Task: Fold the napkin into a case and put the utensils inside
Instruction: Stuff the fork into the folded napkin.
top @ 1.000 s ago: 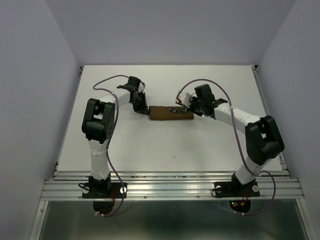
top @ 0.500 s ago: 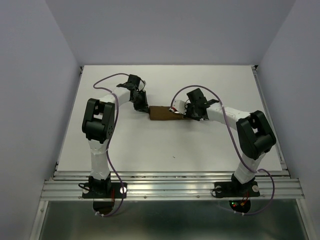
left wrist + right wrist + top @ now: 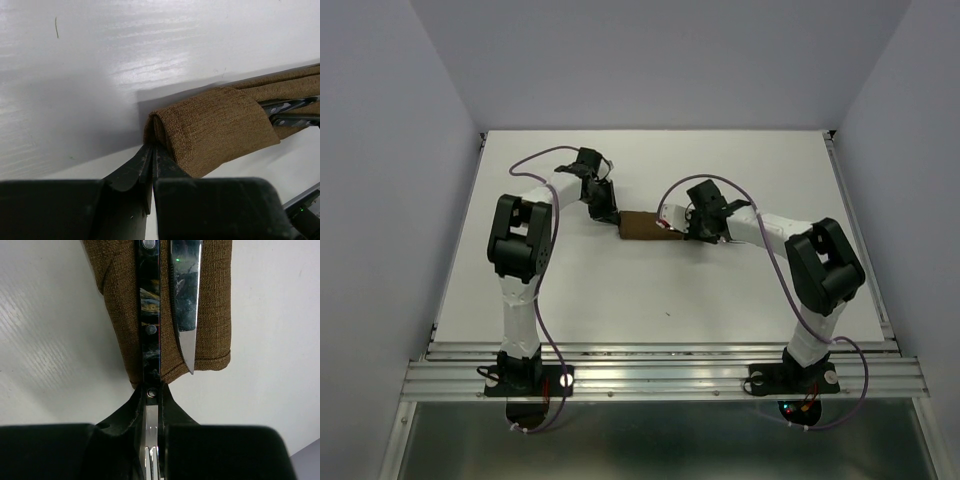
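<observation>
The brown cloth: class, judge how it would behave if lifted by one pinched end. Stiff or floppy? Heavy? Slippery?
Probably floppy: the cloth curls in a soft rounded fold where the left gripper pinches its end. Likely light, being thin at that fold. Its coarse weave looks grippy rather than slippery.

1. A white bench [image 3: 720, 290] fills the middle of the overhead view, its surface matt and marked by one small dark speck [image 3: 668, 314] near the front.
2. Plain, pale lilac-grey walls close it in on three sides: a back wall [image 3: 660, 60], a left wall [image 3: 380, 200] and a right wall [image 3: 920, 150].
3. A ribbed aluminium rail [image 3: 660, 372] runs along the near edge, with a dim grey-green panel [image 3: 660, 440] below it.
4. Close up, even light leaves a soft sheen on the faintly streaked surface, where a thin dark fleck [image 3: 56, 27] shows.
</observation>
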`<state>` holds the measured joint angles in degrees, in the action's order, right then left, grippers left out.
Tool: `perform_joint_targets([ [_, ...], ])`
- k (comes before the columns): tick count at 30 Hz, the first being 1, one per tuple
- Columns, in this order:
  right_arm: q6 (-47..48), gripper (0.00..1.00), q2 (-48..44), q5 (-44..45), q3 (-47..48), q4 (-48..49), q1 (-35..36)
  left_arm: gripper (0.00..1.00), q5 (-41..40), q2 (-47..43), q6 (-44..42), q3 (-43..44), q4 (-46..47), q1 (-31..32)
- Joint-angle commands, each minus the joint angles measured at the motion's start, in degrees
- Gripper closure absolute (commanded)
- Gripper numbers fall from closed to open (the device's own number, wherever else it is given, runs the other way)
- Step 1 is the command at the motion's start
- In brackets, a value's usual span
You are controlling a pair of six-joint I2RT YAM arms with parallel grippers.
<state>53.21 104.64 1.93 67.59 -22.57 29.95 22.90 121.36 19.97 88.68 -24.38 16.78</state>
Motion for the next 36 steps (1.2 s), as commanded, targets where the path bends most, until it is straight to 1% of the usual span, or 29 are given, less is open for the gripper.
perform_joint_targets([
  [1,1.02,0.99,-0.23,-0.09,2.54,-1.07,2.73,0.87,1.54,2.12,-1.24,4.12,-1.37,0.19],
  [11,0.05,0.99,2.5,-0.79,6.41,-5.12,6.87,0.87,2.33,5.02,-2.92,9.49,-3.48,0.89],
  [17,-2.32,0.99,3.2,-1.49,9.4,-7.93,6.87,0.87,2.77,6.08,-3.62,11.33,-4.27,1.33],
  [18,-2.67,0.99,3.72,-3.06,9.49,-8.1,6.87,0.87,2.86,5.99,-3.71,11.25,-4.36,1.59],
  [23,-7.67,0.99,6.1,-4.04,11.95,-10.3,7.39,0.87,2.94,4.77,-3.88,9.76,-4.27,2.56],
  [29,-15.4,0.99,7.51,-3.6,14.23,-12.59,8.63,0.87,2.15,1.78,-3.53,5.8,-3.31,2.74],
  [34,-19.63,0.99,8.3,-3.52,15.46,-14.51,9.16,0.86,2.15,0.11,-3.27,3.52,-2.51,2.74],
  [36,-21.04,0.99,9.44,-3.43,17.47,-15.92,9.86,0.87,2.15,-0.07,-3.09,3.43,-2.6,2.74],
])
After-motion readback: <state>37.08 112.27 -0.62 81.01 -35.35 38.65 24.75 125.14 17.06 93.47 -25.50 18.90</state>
